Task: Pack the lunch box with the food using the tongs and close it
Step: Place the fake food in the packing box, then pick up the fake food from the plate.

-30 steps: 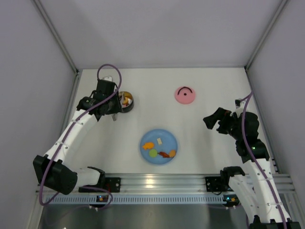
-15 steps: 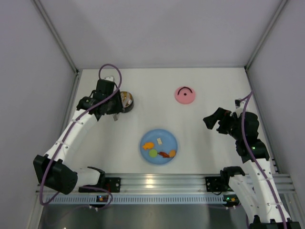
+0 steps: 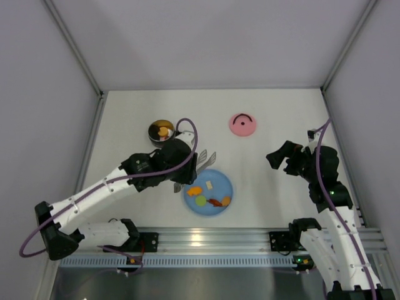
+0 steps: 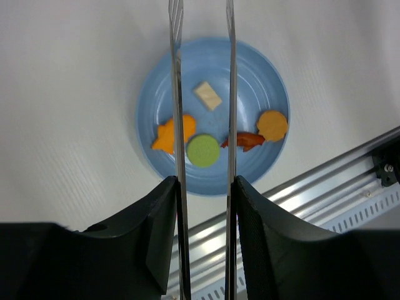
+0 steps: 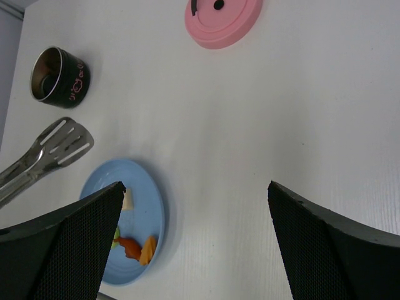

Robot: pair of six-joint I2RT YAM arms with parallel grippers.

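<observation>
The left wrist view's top edge is cutting off the tips of the tongs [image 4: 177, 94]; the right gripper [image 5: 195, 185] is hiding part of the blue plate [image 5: 147, 206].

**A robot test cell in a lab**

Plain grey panel walls [image 3: 37, 94] box in a bare white table [image 3: 281, 112] on three sides. Two white-and-black robot arms, the left arm [image 3: 100, 186] and the right arm [image 3: 337, 206], are bolted to an aluminium rail [image 3: 212, 240] at the near edge (a purple cable [image 3: 187, 120] loops along each). The only food is toy food pieces [image 4: 203, 150] on a blue plate [image 4: 262, 81] and in a dark pot.
</observation>
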